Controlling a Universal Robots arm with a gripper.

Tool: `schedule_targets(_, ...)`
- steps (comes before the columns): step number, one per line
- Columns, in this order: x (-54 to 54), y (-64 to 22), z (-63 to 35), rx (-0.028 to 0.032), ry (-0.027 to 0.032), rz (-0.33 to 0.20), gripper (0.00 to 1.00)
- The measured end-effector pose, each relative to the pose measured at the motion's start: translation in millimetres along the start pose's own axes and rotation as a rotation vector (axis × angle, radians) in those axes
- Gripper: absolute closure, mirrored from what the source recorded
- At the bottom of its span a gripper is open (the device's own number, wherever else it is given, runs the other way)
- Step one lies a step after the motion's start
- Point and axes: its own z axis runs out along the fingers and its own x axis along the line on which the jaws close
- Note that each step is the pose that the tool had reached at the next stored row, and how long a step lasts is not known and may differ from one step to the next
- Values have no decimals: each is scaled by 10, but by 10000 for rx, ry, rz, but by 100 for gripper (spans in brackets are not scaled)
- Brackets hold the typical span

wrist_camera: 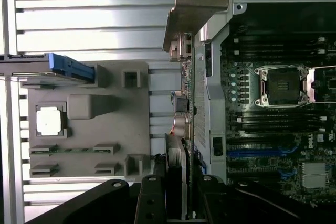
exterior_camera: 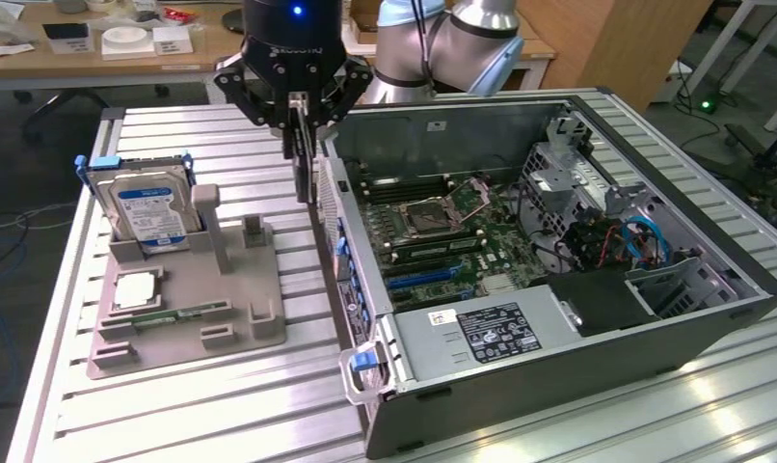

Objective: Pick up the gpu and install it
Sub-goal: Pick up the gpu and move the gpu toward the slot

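Gpu [exterior_camera: 305, 169] hangs on edge, clamped in the gripper [exterior_camera: 299, 125], over a wall of the computer case [exterior_camera: 595, 376]; the hard drive [exterior_camera: 150, 212] wears a blue label, its print unreadable.

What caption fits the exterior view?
Black pincer holds thin dark gpu card upright by open grey metal computer case.

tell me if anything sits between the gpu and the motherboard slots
Yes: the gpu, held in the gripper, hangs just outside the case's side wall, so that wall stands between it and the blue slots on the motherboard.
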Motion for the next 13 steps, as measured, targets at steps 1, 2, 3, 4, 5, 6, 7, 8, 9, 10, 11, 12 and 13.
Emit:
schedule_targets(1, -15, 1, 0, 0, 0, 0, 73)
schedule_targets(2, -32, 2, 0, 0, 0, 0, 73)
schedule_targets(3, -47, 2, 0, 0, 1, 0, 73)
schedule_targets(4, -62, 3, 0, 0, 0, 0, 73)
schedule_targets(5, -77, 4, 0, 0, 0, 0, 73)
schedule_targets(6, -92, 4, 0, 0, 0, 0, 73)
schedule_targets(7, -108, 5, 0, 1, 1, 0, 73)
schedule_targets(8, -123, 6, 0, 0, 1, 0, 73)
schedule_targets(9, -139, 7, 0, 1, 1, -1, 73)
schedule_targets(10, -154, 8, 0, 0, 1, -1, 73)
schedule_targets(11, -169, 8, 0, 0, 0, -1, 73)
schedule_targets(12, -185, 9, 1, 0, -1, -1, 73)
schedule_targets(13, -200, 10, 1, 0, -1, 0, 73)
